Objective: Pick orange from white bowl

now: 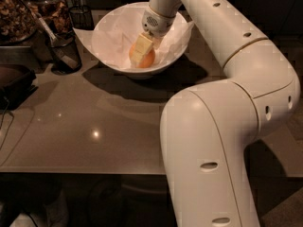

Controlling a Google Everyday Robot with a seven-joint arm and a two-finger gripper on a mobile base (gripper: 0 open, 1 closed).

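Note:
The orange (148,61) lies low in the white bowl (111,30), on the crinkled white paper that lines it. The bowl stands at the back of the grey table. My gripper (141,55) reaches down into the bowl from the upper right and sits right at the orange, its cream-coloured end covering the fruit's left front. The orange rests near the bowl's bottom, near the centre. Part of the orange is hidden behind the gripper.
A black mesh cup (64,56) with a utensil stands left of the bowl, with a second one (81,17) behind it. Jars of brown snacks (19,13) sit at the far left. A dark object (14,82) lies at the left edge. My large white arm (222,141) fills the right foreground.

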